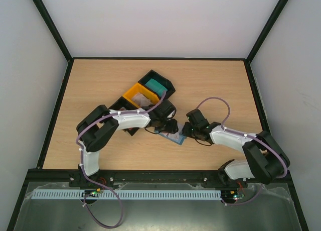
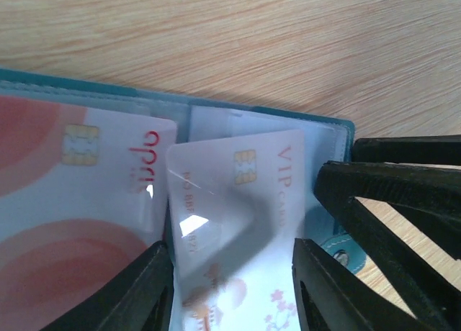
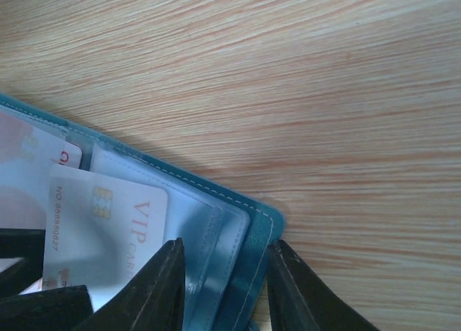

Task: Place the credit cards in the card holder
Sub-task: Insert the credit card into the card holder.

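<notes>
left fingers (image 1: 171,128) narrow, one on each long edge of the vip card (image 2: 241,194), holding it. card is white with red print and a gold chip, bowed a bit, tilted up over the open card holder (image 3: 261,230). no clear sleeve overlaps its left part; cannot tell if the card is inside a pocket or just on top. right fingers (image 1: 184,133) narrow too, pinching the holder's outer edge near a corner, with the teal-blue cover and clear plastic layers between them. right fingers also show at the right side of the left wrist view, just beside the vip card. snap tab (image 2: 340,250) sticks out from the holder's edge between the two sets of fingers. second card (image 2: 79,201), white with big pink-red circles and a chip, lies flat in the holder's left page under plastic. holder lies open on the bench (image 1: 100,85), mid bench, between the two wrists. behind it, near: yellow tray (image 1: 140,96) and black tray (image 1: 168,88) with a teal stack (image 1: 156,84) in it.
</notes>
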### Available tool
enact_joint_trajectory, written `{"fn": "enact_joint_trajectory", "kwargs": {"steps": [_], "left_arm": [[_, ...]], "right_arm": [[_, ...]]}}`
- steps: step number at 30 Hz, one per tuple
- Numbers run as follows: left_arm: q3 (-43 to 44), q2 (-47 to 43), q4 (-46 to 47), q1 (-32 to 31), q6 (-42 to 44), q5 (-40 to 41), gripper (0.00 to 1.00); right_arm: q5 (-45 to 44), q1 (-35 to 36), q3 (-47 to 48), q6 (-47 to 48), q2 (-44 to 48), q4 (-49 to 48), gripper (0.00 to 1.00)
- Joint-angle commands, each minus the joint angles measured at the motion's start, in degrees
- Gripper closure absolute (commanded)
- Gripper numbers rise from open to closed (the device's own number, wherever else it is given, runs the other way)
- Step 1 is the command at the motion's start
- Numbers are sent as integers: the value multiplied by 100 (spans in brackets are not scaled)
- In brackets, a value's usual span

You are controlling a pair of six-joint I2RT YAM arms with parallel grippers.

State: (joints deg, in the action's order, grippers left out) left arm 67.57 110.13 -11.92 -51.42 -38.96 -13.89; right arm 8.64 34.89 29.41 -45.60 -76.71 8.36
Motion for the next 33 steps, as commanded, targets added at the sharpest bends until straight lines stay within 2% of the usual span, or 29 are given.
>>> {"fn": "enact_joint_trajectory", "kwargs": {"steps": [1,8,19,25,33], "left_arm": [[140,216,-86,30,113,-225,54],[161,228,95,18,639,-524,59],[567,417,-205,-93,1683,-627,63],[676,459,-152,-99,1982,-815,63],[687,506,-136,-95,2012,-959,63]], "right_arm": [[185,26,-100,91,-296,170,71],[151,26,-196,-46,-223,42,70],[-61,22,-189,-149,0,6,67],[-98,26,-230,-222,66,-142,65],[-224,26,-232,-347,81,-215,67]]}}
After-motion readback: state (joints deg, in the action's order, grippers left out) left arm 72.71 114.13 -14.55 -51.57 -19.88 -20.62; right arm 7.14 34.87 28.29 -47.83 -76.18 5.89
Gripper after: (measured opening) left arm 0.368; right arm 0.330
